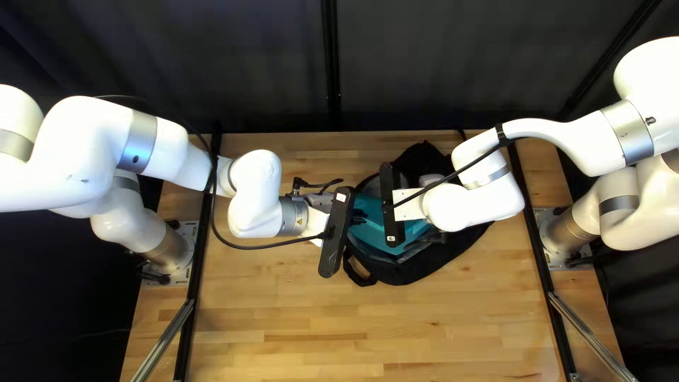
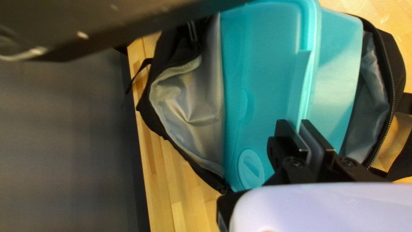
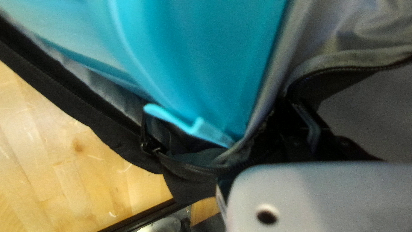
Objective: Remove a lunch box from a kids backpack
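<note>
White left arm (image 1: 78, 155) and right arm (image 1: 541, 131) reaching in, my left gripper (image 1: 360, 215) clamped on the teal lunch box (image 2: 268, 64) by its rim, my right gripper (image 1: 409, 204) pinching the black backpack (image 1: 438, 262) at its edge, lunch box sitting inside, zip open, wood table (image 1: 318, 311) underneath.

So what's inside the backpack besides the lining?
A teal lunch box, with grey lining showing on both sides of it in the open backpack. The box covers whatever is underneath, so I can't tell what's there.
</note>
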